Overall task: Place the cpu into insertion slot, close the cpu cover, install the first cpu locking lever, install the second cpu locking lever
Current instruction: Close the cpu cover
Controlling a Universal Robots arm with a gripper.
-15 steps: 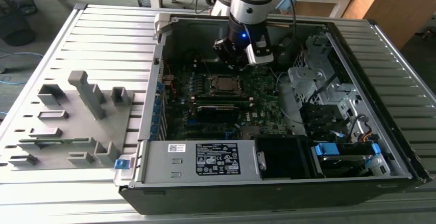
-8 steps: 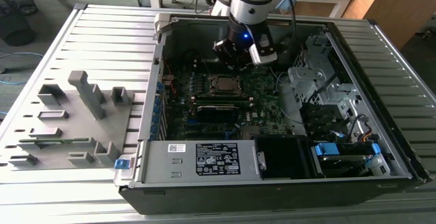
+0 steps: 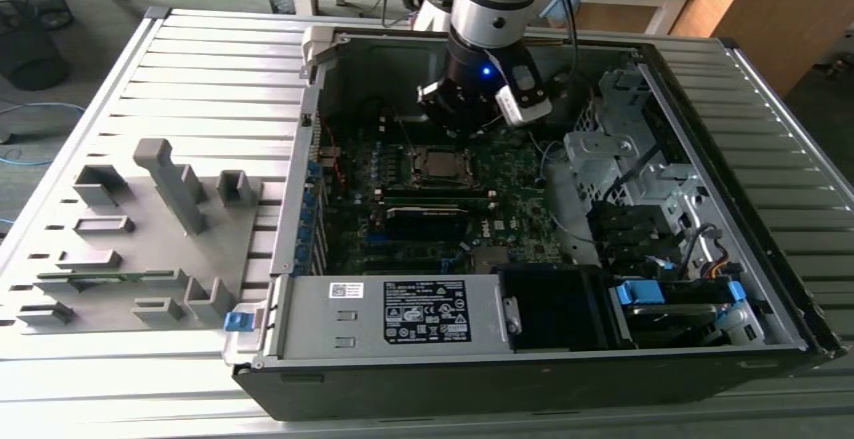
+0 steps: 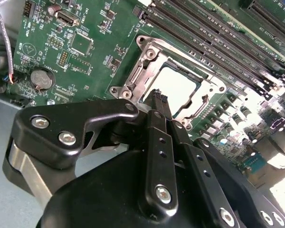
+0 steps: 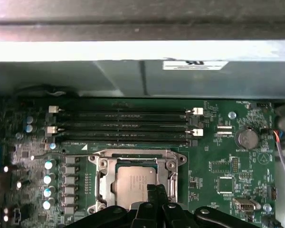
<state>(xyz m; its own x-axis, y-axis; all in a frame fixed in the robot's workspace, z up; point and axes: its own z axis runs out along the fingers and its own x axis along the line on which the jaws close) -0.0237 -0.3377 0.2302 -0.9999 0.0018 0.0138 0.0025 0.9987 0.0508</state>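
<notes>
The cpu lies in its socket on the green motherboard, its dull silver top showing through the window of the cpu cover, which lies flat over it. In the second wrist view the cpu and the silvery cover frame sit just beyond my black fingertips. A thin wire locking lever stands raised, sticking out away from the socket; it is not latched. My gripper is shut and holds nothing, hovering at the socket's edge. In the exterior view the gripper hangs just above the cpu.
Black memory slots run beside the socket, and a coin battery sits on the board. The case walls surround the work area, with the power supply in front and a drive cage at the exterior view's right. A grey fixture stands outside.
</notes>
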